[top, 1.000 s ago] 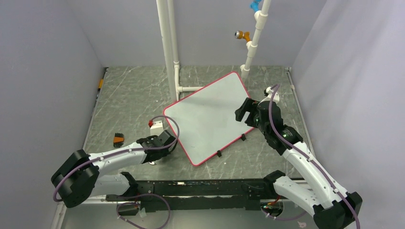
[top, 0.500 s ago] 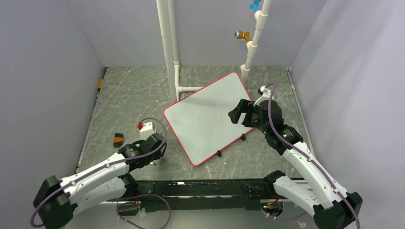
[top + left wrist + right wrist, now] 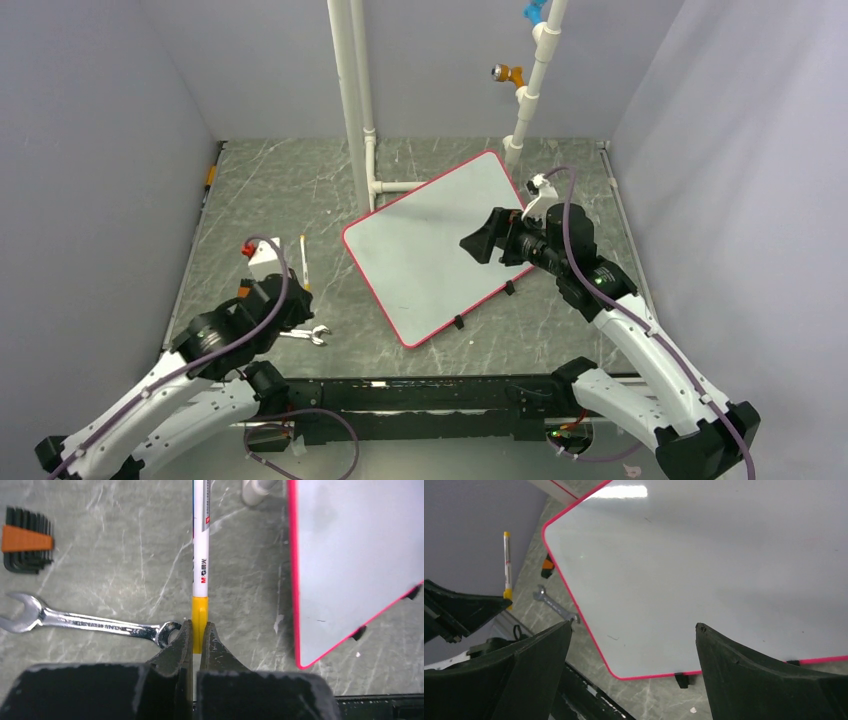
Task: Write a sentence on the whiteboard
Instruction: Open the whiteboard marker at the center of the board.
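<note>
The whiteboard (image 3: 425, 245) lies tilted on the table, white with a thin red-pink frame, and its face is blank. It also shows in the left wrist view (image 3: 360, 555) and the right wrist view (image 3: 704, 580). No sentence shows on it. My left gripper (image 3: 199, 628) is shut on the yellow end of a white marker (image 3: 201, 555), which sticks out forward, left of the board. In the top view this gripper (image 3: 298, 298) and the marker (image 3: 303, 262) are left of the board's corner. My right gripper (image 3: 478, 245) is open and empty above the board's right part (image 3: 633, 624).
A steel wrench (image 3: 90, 622) lies just on the near side of my left gripper in the top view (image 3: 305, 335). A hex key set in an orange holder (image 3: 25, 542) lies further left. White pipes (image 3: 350, 100) stand behind the board. Grey walls close in three sides.
My left arm has swung left and back from the board's left edge, and the marker now shows in its jaws. My right gripper has moved left from the board's right edge to over the board.
</note>
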Action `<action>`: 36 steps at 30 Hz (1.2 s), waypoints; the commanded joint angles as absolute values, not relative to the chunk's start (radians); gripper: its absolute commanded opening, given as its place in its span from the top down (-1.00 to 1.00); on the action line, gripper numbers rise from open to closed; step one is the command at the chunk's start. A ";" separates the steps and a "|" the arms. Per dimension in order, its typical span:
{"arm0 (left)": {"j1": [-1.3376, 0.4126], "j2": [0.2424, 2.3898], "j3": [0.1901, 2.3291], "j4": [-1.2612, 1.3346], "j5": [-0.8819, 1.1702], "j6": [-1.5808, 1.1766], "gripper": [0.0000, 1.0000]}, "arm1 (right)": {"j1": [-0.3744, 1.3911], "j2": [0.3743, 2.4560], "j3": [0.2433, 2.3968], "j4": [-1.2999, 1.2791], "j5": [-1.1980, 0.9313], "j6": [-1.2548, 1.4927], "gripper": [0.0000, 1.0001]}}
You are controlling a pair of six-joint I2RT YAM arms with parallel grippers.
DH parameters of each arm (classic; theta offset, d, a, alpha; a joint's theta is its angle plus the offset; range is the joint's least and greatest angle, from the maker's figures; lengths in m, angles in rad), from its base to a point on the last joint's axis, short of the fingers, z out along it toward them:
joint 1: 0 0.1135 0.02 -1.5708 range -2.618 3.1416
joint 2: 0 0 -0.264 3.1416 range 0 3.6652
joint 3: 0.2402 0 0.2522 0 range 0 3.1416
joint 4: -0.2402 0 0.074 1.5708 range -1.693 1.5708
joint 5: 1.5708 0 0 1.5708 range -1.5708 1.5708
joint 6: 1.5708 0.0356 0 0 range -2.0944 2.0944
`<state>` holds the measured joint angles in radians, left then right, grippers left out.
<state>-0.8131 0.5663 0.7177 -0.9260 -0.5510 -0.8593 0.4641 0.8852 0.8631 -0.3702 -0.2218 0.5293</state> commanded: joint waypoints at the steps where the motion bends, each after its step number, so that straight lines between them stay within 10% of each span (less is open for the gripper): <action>1: -0.814 0.529 0.814 -0.944 -0.524 -0.699 1.00 | 0.463 0.884 0.927 -0.322 -0.323 0.523 -0.95; 23: -0.816 0.781 0.984 -0.514 0.411 -0.108 1.00 | 0.465 0.873 0.837 -0.027 -0.927 0.585 -0.95; 36: -0.816 0.948 1.061 -0.424 0.632 -0.056 1.00 | 0.479 0.875 0.799 0.114 -1.025 0.645 -0.94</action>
